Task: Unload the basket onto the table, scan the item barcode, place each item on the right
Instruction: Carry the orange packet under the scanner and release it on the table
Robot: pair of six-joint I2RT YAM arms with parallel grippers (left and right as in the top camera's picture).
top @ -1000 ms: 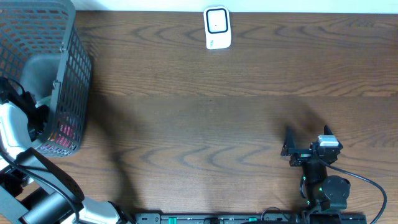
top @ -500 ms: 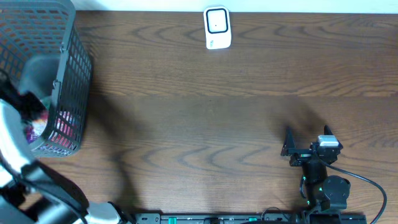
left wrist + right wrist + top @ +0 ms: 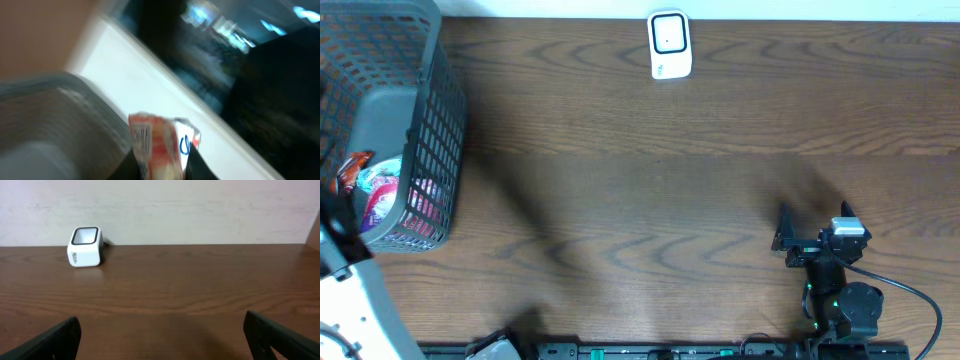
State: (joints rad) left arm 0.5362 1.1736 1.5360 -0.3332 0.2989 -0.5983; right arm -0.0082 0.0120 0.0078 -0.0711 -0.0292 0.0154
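Note:
A red and white packet (image 3: pixel 160 145) with printed lines on one face is pinched between the dark fingers of my left gripper (image 3: pixel 162 169), which is shut on it. The left wrist view is blurred. From overhead another packet (image 3: pixel 350 168) shows as a red-orange scrap at the basket's left edge, above the white left arm (image 3: pixel 355 295). The white scanner (image 3: pixel 669 45) stands at the table's far edge, also seen in the right wrist view as a small white box (image 3: pixel 85 246). My right gripper (image 3: pixel 813 220) rests open near the front right, nothing between its fingers (image 3: pixel 55 337).
A grey mesh basket (image 3: pixel 432 120) sits at the far left with a pink and purple item (image 3: pixel 382 205) still inside; its grey rim (image 3: pixel 50 100) shows beside the held packet. A pale wall runs behind the table.
My left gripper closed on the packet inside the basket, and the arm pulled back toward the front left, lifting the packet up. The right arm has not moved.

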